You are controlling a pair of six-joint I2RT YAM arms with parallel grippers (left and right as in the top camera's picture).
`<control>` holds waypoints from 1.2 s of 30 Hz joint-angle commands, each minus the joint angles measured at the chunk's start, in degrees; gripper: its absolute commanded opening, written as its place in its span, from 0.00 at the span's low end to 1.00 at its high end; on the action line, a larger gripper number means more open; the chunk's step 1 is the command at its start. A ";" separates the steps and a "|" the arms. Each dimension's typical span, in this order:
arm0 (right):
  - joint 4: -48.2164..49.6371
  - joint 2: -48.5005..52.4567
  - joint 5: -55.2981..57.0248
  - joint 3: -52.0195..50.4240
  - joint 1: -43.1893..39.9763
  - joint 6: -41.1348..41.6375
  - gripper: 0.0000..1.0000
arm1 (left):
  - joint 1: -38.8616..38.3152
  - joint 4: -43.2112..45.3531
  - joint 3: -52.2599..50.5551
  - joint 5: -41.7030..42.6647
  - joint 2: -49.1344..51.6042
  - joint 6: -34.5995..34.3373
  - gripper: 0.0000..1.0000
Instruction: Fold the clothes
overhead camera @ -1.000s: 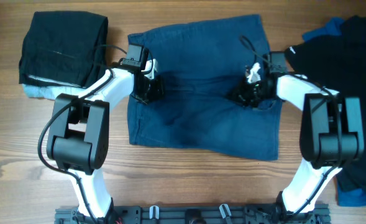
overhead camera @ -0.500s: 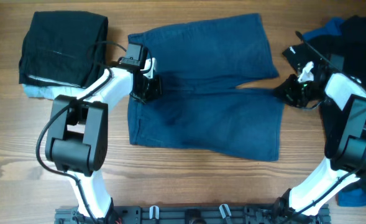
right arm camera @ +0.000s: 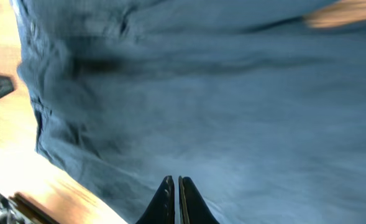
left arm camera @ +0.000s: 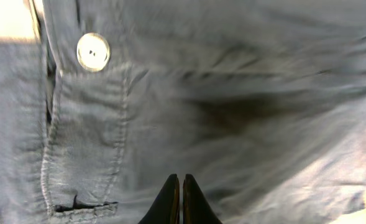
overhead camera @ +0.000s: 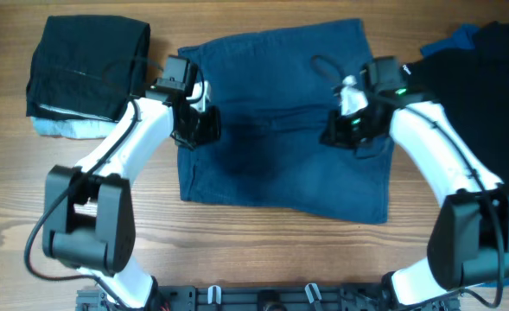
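Observation:
The dark navy-blue shorts [overhead camera: 280, 164] lie spread flat in the middle of the wooden table. My left gripper [overhead camera: 198, 128] is over their left edge, by the waistband. In the left wrist view it [left arm camera: 181, 180] is shut, tips just above the fabric [left arm camera: 245, 81], with a white button [left arm camera: 93, 51] further off. My right gripper [overhead camera: 339, 134] is over the right part of the shorts. In the right wrist view it [right arm camera: 174, 180] is shut above the blue cloth [right arm camera: 232, 93]. Nothing shows between either pair of jaws.
A folded black garment [overhead camera: 85, 65] lies on a pale-blue piece [overhead camera: 60, 130] at the back left. A black garment [overhead camera: 487, 69] and a blue piece [overhead camera: 496, 272] lie at the right edge. Bare wood [overhead camera: 254, 250] runs along the front.
My right arm swung out to the right off the shorts, then came back over their right part. My left gripper shifted slightly up and left. The shorts lie much as before.

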 commanded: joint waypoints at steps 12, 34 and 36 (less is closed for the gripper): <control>13.14 10.88 -0.20 -8.61 3.28 19.37 0.06 | 0.33 3.37 -4.31 1.31 10.27 -0.31 0.04; 19.47 5.70 13.31 8.37 -17.64 4.31 0.06 | 0.33 15.26 5.25 -6.05 3.89 -0.33 0.04; 24.41 10.43 12.07 8.37 -17.64 4.24 0.08 | 0.37 16.28 5.25 -6.05 8.07 -0.31 0.04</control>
